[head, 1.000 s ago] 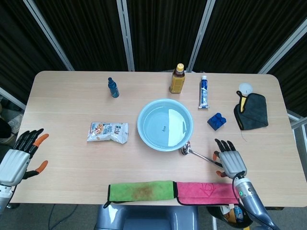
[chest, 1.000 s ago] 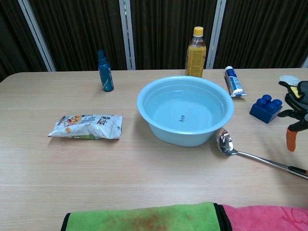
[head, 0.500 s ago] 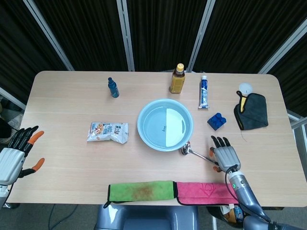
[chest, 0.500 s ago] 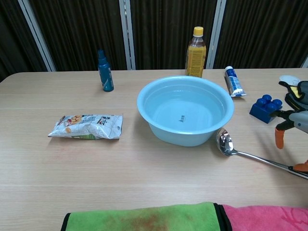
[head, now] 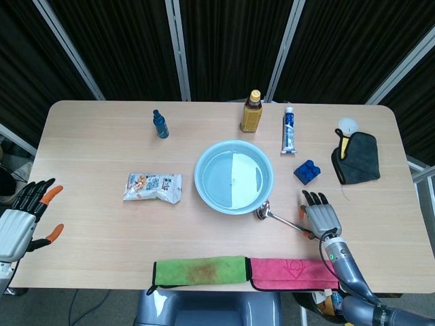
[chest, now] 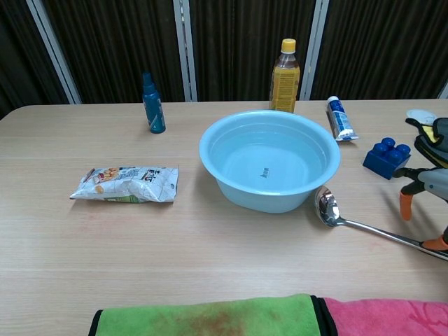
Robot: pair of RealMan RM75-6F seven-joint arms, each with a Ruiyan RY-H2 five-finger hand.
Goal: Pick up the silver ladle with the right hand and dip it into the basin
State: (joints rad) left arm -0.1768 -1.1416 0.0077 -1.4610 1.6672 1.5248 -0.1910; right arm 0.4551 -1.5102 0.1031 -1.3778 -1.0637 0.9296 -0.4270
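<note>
1. The right hand [head: 321, 214] has come in over the last second: it was off to the side of the ladle's handle with fingers spread, and now it sits over the handle's far end, the end away from the basin. In the chest view an orange fingertip [chest: 405, 207] hangs above the handle and another touches it at the frame edge.
2. The fingers have not closed on the handle; the ladle has not lifted.
3. The ladle [head: 279, 217] has not shifted. It lies flat on the table, its bowl just beside the basin's near-right rim and its handle running away from the basin toward the right hand.
4. My reading: the reach is about done, the grasp is the step in hand, and lift and dip remain.
5. The left hand [head: 20, 221] hangs off the table edge well left of the basin, released, fingers apart, holding nothing. It has drifted slightly outward.
6. Counted, moving out from the basin [head: 234, 176]:
   - one basin, with water in it
   - one ladle
   - one blue brick [head: 308, 171], right of the basin
   - one tube [head: 289, 130], behind-right
   - one amber bottle [head: 251, 112], behind
   - one small blue bottle [head: 160, 124], behind-left
   - one snack packet [head: 153, 187], left
   - one dark cloth [head: 358, 157], far right, with one white disc [head: 347, 125] at its far edge
   - two towels along the near table edge: green [head: 199, 271] and pink [head: 292, 273]
</note>
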